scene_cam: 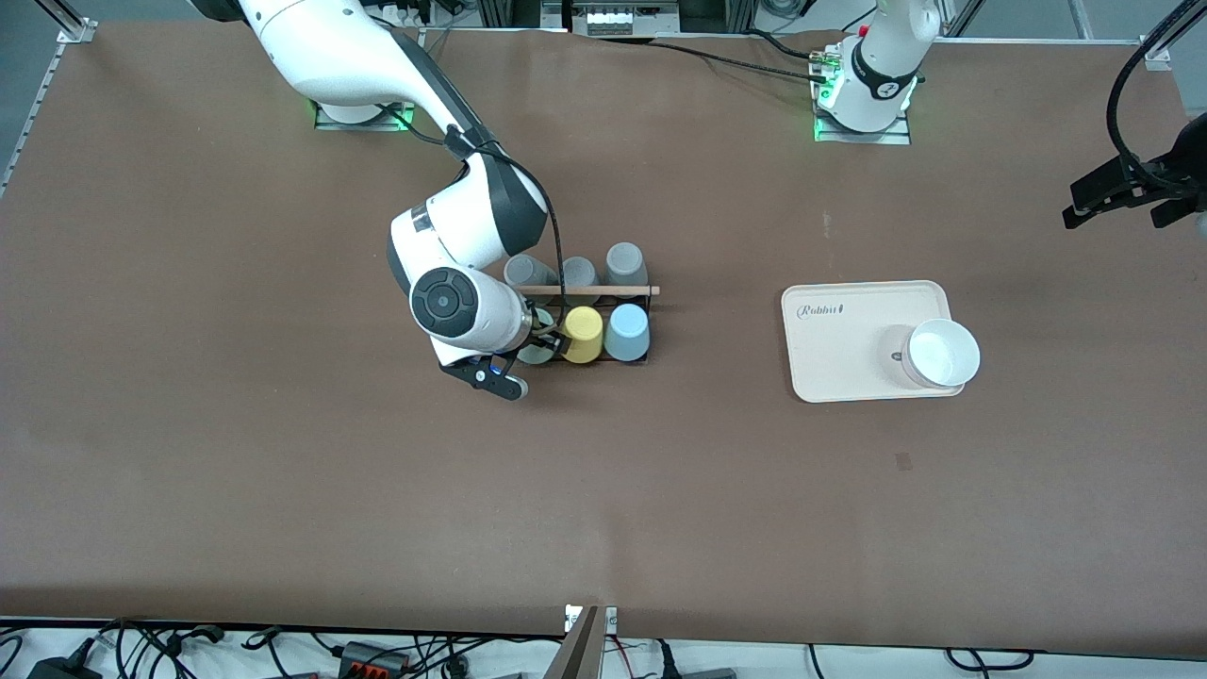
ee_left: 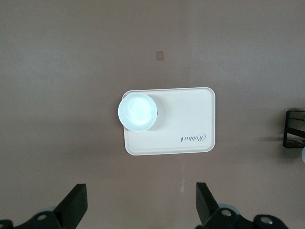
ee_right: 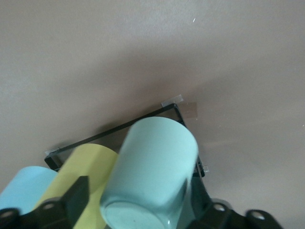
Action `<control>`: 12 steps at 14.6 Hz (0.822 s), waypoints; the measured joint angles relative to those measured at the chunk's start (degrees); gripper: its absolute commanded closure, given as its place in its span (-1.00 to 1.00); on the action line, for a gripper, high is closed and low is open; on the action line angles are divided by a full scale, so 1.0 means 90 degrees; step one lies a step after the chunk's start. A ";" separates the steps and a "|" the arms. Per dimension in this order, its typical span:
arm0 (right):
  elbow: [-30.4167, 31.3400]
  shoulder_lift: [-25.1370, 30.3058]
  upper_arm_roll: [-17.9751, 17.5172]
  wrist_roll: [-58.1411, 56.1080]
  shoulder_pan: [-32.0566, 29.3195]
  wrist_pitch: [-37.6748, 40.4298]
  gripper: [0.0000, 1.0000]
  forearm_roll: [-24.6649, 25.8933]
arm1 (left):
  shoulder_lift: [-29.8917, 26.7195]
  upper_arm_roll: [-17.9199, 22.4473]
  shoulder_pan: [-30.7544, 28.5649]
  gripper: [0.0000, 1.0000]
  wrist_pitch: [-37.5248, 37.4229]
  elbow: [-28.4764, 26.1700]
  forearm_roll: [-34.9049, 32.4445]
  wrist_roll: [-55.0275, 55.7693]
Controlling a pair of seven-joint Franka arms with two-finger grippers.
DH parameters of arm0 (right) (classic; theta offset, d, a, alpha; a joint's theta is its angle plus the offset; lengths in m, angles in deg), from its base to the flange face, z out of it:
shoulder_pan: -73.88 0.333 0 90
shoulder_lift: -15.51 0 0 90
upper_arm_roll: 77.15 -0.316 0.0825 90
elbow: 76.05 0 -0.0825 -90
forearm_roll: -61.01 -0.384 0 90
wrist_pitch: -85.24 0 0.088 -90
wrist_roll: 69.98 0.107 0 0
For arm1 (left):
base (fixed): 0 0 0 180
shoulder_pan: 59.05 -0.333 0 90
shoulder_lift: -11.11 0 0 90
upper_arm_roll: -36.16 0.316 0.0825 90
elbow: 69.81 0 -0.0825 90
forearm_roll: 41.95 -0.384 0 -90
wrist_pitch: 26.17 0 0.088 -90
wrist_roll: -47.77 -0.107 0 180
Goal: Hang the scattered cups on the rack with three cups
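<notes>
So the right end effector [ee_right: 138, 200] sits at the rack [scene_cam: 589, 325] in the middle of the front view, fingers spread either side of the sage green cup [ee_right: 152, 176], beside the yellow cup [scene_cam: 583, 335] and light blue cup [scene_cam: 627, 332]. Left end effector [ee_left: 140, 207] waits wide open over the desk [scene_cam: 283, 490] by the beige tray [ee_left: 186, 119].
</notes>
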 measured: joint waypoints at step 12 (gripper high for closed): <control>-0.0424 0.0726 0.0169 -0.0746 -0.0770 0.0429 -1.00 0.0362 | 0.0001 -0.0005 0.0000 -1.00 -0.0002 -0.0001 0.0000 0.0000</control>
